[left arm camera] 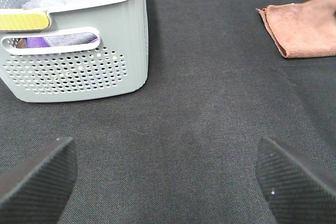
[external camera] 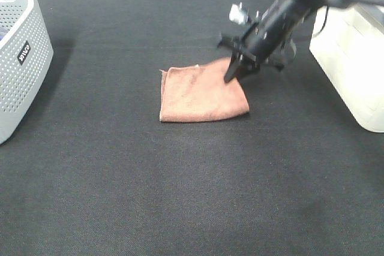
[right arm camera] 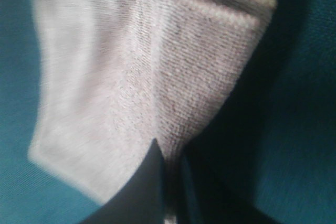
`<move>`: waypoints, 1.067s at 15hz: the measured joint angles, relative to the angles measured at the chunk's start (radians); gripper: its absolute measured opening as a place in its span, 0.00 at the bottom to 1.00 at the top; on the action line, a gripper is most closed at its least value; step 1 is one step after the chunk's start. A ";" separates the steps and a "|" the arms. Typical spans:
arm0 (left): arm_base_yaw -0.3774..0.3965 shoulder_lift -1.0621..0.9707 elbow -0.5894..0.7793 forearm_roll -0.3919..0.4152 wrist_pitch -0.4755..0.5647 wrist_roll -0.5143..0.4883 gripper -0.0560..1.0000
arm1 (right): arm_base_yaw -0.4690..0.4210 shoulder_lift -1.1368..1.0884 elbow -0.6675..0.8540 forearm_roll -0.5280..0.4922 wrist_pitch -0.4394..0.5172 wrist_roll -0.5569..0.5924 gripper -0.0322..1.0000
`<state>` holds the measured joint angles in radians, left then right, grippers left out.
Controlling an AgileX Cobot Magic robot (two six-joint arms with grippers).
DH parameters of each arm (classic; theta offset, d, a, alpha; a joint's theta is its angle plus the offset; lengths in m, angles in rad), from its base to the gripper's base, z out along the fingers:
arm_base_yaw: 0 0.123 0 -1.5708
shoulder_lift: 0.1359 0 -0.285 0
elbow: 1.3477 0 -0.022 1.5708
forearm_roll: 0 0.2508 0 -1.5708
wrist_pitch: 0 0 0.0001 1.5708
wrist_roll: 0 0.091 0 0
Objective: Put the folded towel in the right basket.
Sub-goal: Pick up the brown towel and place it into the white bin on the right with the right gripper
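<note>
The folded brown towel (external camera: pixel 201 94) is in the middle of the black table, its right side being lifted. My right gripper (external camera: pixel 231 76) is at its far right corner, and its jaws are closed on the towel's edge. In the right wrist view the towel (right arm camera: pixel 136 66) fills about half of the frame, with the dark fingertips (right arm camera: pixel 152 182) pinched together on its folded edge. The cream right basket (external camera: pixel 354 70) stands at the table's right side. My left gripper (left arm camera: pixel 165 156) is open and empty over bare table. The towel also shows far off in the left wrist view (left arm camera: pixel 304 27).
A grey perforated basket (external camera: pixel 18 58) stands at the left edge; the left wrist view shows it (left arm camera: pixel 79 72) holding several cloths. The table is covered in black cloth (external camera: pixel 192 196).
</note>
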<state>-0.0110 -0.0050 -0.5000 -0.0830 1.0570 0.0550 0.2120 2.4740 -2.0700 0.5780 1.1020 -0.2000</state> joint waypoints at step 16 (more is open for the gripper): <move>0.000 0.000 0.000 0.000 0.000 0.000 0.88 | -0.078 -0.566 0.000 -0.416 0.078 0.044 0.04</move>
<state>-0.0110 -0.0050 -0.5000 -0.0830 1.0570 0.0550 0.1340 1.9080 -2.0700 0.1620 1.1800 -0.1560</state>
